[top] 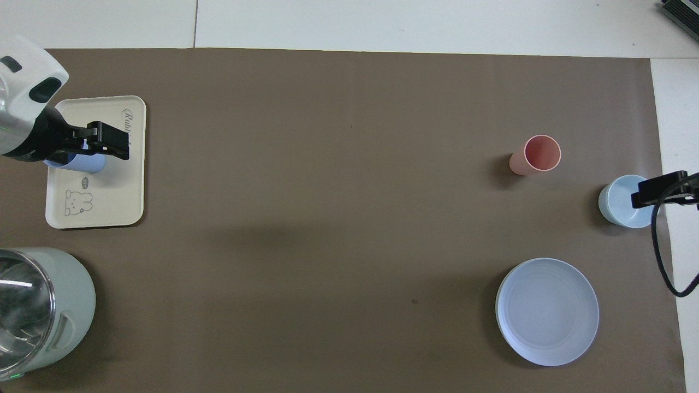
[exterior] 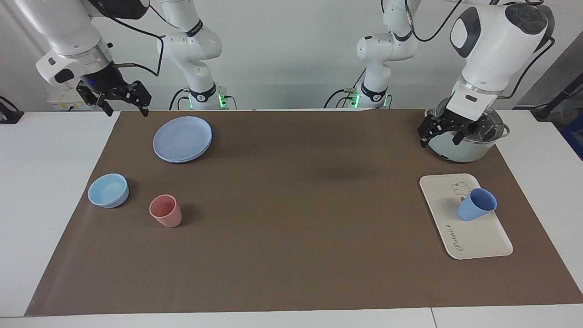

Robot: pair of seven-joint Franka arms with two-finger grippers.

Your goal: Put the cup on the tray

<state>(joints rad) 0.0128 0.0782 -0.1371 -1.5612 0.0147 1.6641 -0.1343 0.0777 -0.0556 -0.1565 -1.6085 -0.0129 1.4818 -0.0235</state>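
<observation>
step: retreat after placing | blue cup upright on cream tray, toward left arm's end of bench | left claw released, raised over tray | right claw released, empty, waits | advice: lift clear without clipping cup

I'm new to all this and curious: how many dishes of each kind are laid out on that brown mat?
Cups: 2, blue cup on the tray, pink cup
Bowls: 1, light-blue bowl
Plates: 1, blue plate
Trays: 1, cream tray
Pots: 1, pale-green pot
Total: 6
</observation>
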